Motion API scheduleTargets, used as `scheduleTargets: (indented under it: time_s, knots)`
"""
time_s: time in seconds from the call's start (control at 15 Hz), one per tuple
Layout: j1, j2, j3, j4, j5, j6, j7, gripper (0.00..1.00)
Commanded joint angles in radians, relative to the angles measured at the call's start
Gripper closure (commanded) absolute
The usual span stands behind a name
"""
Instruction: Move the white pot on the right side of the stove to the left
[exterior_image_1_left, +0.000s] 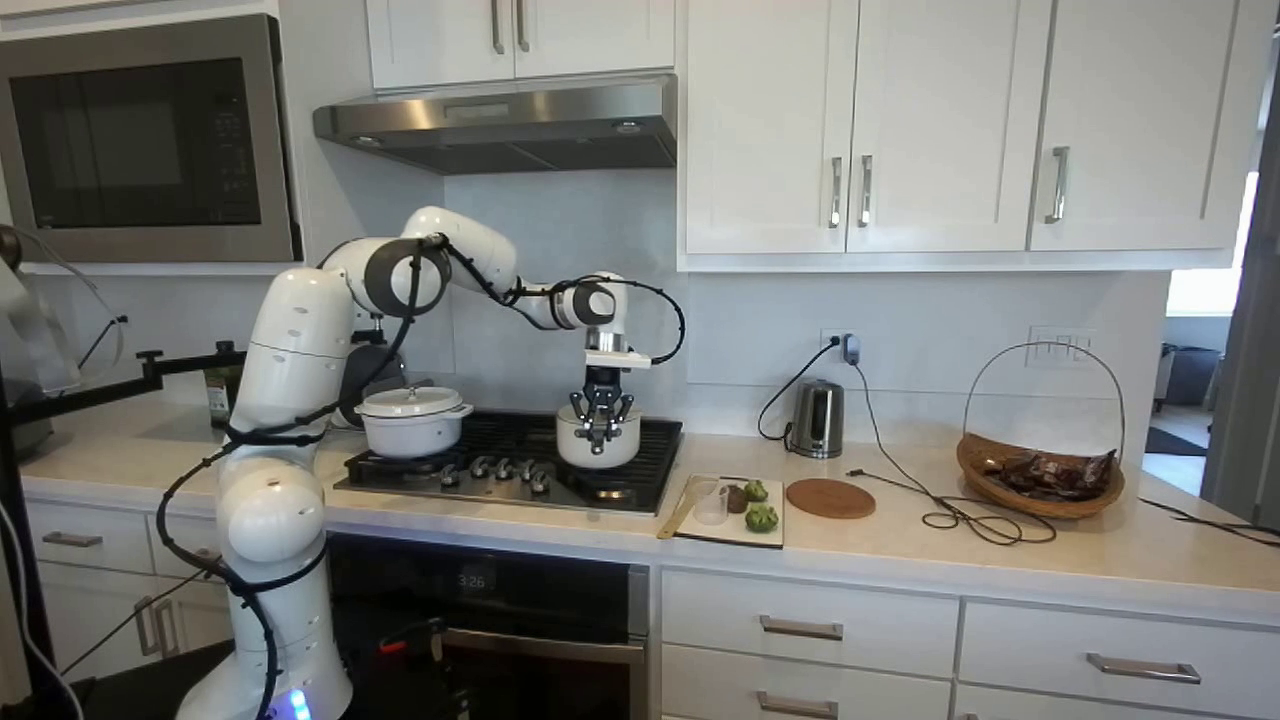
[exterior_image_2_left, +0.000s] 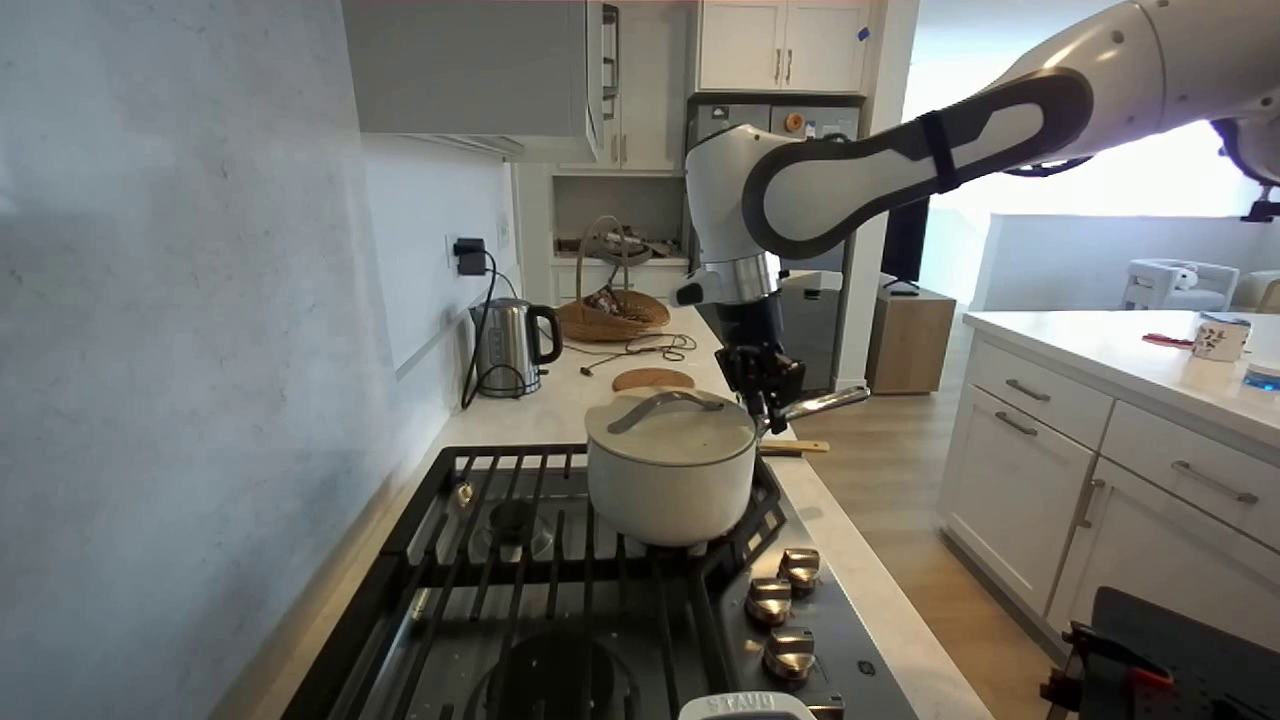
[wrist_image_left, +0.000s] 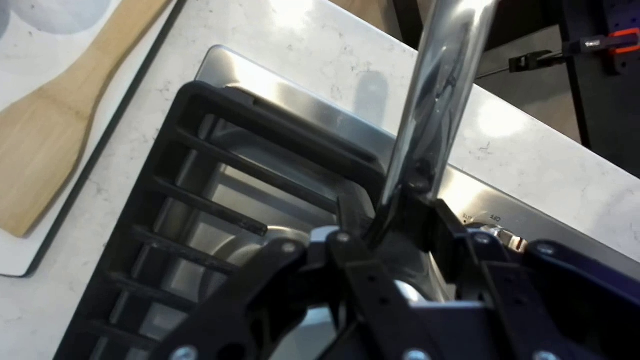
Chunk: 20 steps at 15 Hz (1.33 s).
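The small white pot (exterior_image_1_left: 622, 452) is over the right part of the black stove (exterior_image_1_left: 663, 447). In an exterior view it shows with its lid on, over the front of the grates (exterior_image_2_left: 665, 495). I cannot tell whether its base touches them. Its shiny metal handle (exterior_image_2_left: 835, 402) points to the counter's front; it crosses the wrist view (wrist_image_left: 442, 90). My gripper (exterior_image_1_left: 600, 440) points down beside the pot, also seen in an exterior view (exterior_image_2_left: 772, 415). In the wrist view its fingers (wrist_image_left: 397, 215) sit close on both sides of the handle. They hide most of the pot there.
A larger lidded white pot (exterior_image_1_left: 410, 435) stands on the stove's left. The range hood (exterior_image_1_left: 510, 125) hangs above. To the right are a cutting board (exterior_image_1_left: 755, 537) with broccoli, a wooden spatula (wrist_image_left: 60, 120), a round brown mat (exterior_image_1_left: 830, 498) and a kettle (exterior_image_1_left: 818, 420).
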Motion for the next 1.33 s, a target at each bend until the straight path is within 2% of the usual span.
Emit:
scheduleTargets:
  time_s: [0.0, 1.27]
  knots:
    - [0.026, 0.015, 0.034, 0.039, 0.006, -0.074, -0.006, 0.86]
    - [0.098, 0.007, 0.098, 0.03, 0.022, -0.167, 0.035, 0.86]
